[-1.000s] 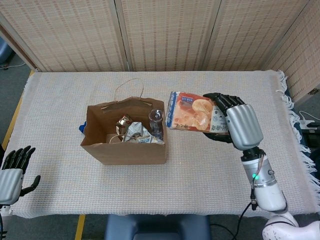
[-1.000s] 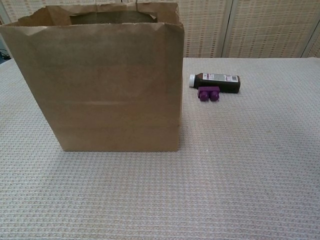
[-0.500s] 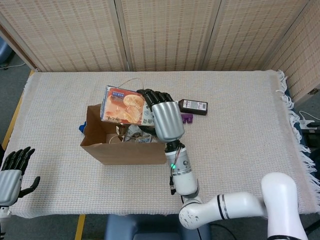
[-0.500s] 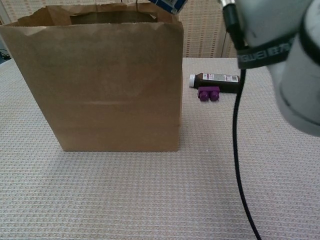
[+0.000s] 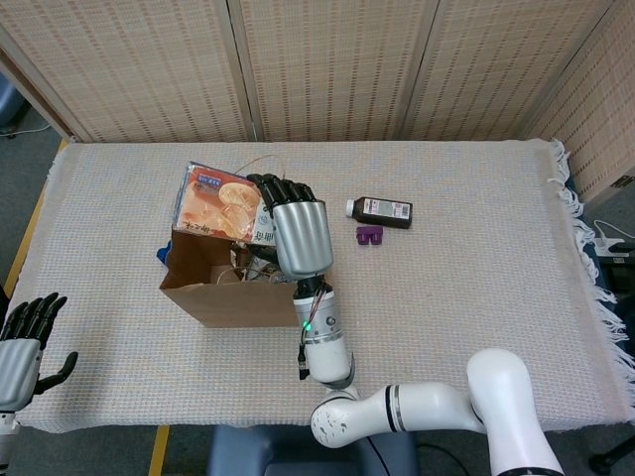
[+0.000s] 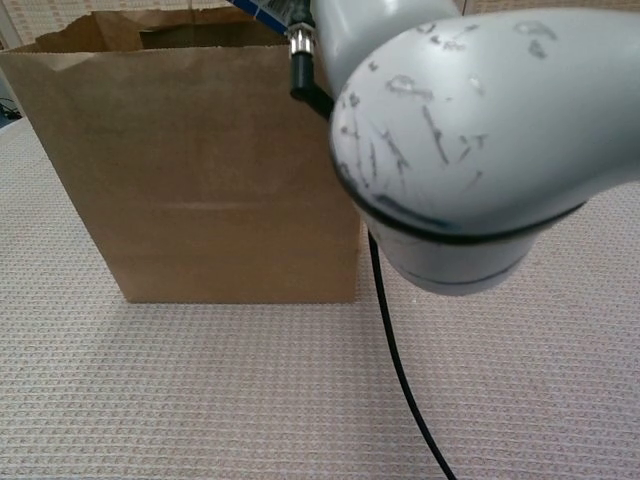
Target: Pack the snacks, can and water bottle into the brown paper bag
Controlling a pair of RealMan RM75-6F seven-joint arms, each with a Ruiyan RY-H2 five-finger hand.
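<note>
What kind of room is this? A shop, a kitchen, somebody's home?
Probably a lab or test room, not a shop or kitchen. One cloth-covered table stands alone before woven folding screens, cables and a power strip lie on the floor, and a robot hand holds a snack pack over a paper bag.

Brown paper bag (image 5: 243,297) stands upright and open on the surface, wrapped items visible inside. Orange snack packet (image 5: 220,202), printed with round biscuits, is held tilted above the bag's opening.
</note>
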